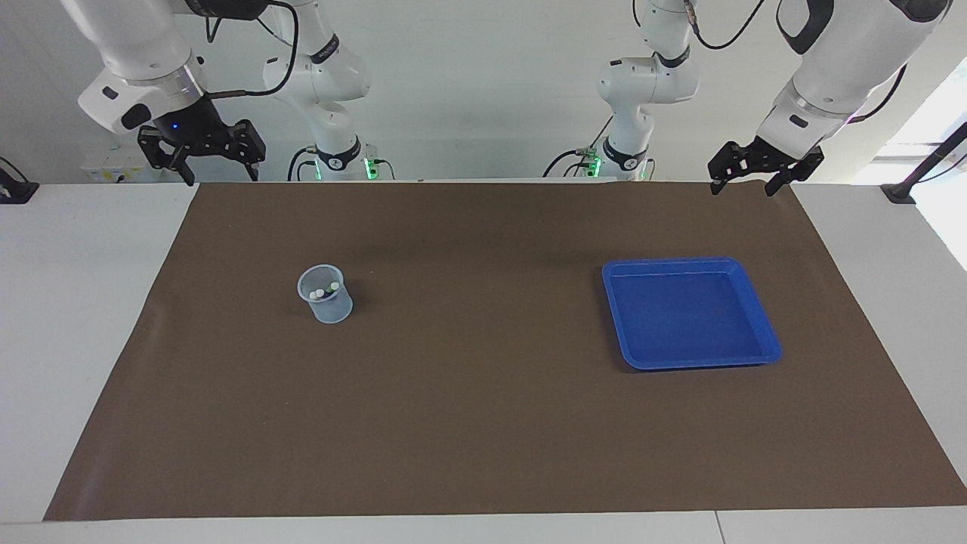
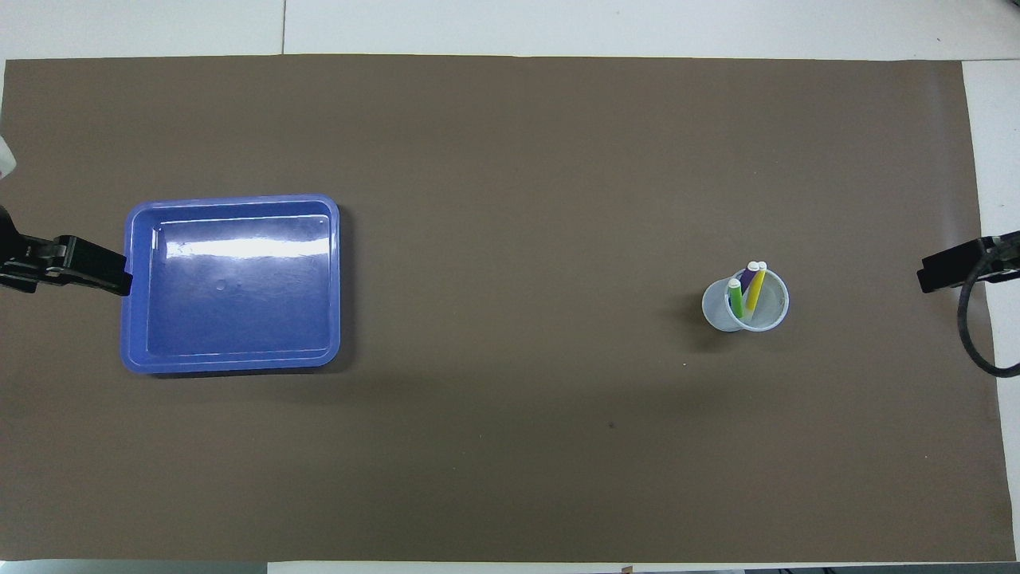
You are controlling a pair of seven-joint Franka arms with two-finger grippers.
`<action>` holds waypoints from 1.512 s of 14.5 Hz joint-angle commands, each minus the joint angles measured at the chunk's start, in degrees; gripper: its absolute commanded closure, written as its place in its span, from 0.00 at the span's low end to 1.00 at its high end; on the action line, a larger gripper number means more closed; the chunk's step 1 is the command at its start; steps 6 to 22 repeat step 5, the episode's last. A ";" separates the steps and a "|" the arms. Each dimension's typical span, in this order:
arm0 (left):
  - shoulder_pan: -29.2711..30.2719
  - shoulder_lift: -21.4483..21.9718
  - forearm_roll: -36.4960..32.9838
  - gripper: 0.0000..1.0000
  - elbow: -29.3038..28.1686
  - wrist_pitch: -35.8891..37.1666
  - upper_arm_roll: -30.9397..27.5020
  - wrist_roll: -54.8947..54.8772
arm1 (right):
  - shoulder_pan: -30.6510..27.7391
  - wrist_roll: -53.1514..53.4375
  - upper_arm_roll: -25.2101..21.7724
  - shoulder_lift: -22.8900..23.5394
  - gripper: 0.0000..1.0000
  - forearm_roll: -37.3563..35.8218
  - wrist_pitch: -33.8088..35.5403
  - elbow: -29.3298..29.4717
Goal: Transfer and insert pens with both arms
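The three pens stand together in a clear plastic cup toward the right arm's end of the table, pale ends up. In the overhead view the green pen, the yellow pen and the purple pen lean inside the cup. My right gripper hangs open and empty in the air over the mat's edge at the right arm's end. My left gripper hangs open and empty over the mat at the left arm's end. Both arms wait.
An empty blue tray lies on the brown mat toward the left arm's end; it also shows in the overhead view. The white lower parts of my two arms with green lights stand at the table's edge.
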State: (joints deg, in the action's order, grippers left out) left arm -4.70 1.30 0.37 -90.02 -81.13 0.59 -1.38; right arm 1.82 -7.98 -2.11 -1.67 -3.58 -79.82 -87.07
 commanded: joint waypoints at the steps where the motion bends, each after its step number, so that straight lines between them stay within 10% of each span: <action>1: 0.92 0.10 -0.63 0.00 0.55 0.01 0.64 0.68 | 0.11 1.91 -0.26 -0.96 0.00 0.33 -1.13 -1.52; 22: 0.92 0.10 -0.63 0.00 0.64 -0.08 0.64 0.68 | 0.20 1.91 -0.26 -1.05 0.00 0.24 -1.30 -1.61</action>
